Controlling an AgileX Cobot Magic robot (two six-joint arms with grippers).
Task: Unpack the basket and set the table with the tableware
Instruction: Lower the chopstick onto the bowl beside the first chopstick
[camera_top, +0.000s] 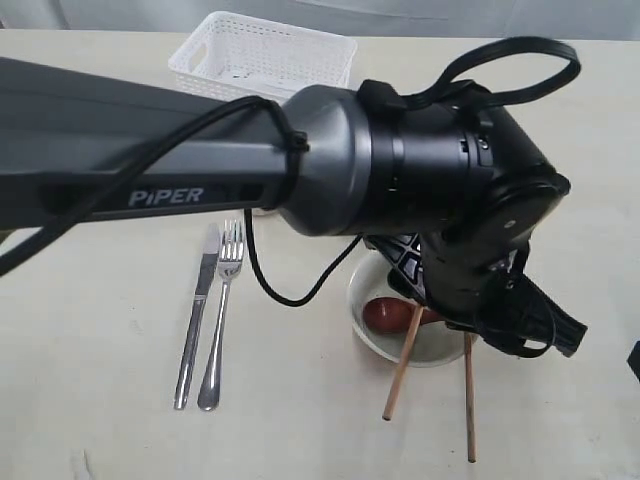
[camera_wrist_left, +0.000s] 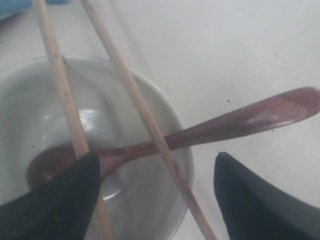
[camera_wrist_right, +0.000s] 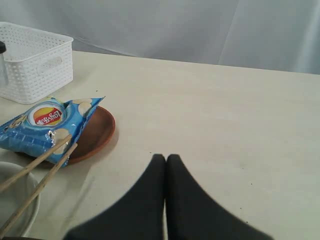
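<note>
**Wide jaws over the bowl: close with care**

The left gripper (camera_wrist_left: 156, 160) hangs just above the bowl (camera_wrist_left: 30, 95), jaws wide and holding nothing. Its fingers (camera_wrist_left: 55, 200) straddle the spoon (camera_wrist_left: 240, 120) and one of the chopsticks (camera_wrist_left: 142, 112); the other chopstick runs right by one finger.

The step looks like closing the jaws to grip a chopstick laid across the bowl. The arm should stay steady over the bowl as the jaws close and not swing sideways. A brushing finger could roll a chopstick off the rim or tip the spoon out.

Counted:
- One bowl, with one spoon in it and two chopsticks across its rim.
- One knife (camera_top: 200, 310) and one fork (camera_top: 222, 320), side by side on the table (camera_top: 100, 400), well apart from the bowl.
- One plate (camera_wrist_right: 97, 135) just beside the bowl, with one packet (camera_wrist_right: 45, 122) on it.
- One basket (camera_top: 265, 55) beyond the bowl, farther off than the plate.
- No cup shows.

The right gripper (camera_wrist_right: 166, 195) has its jaws pressed together and empty, well apart from the bowl.
</note>
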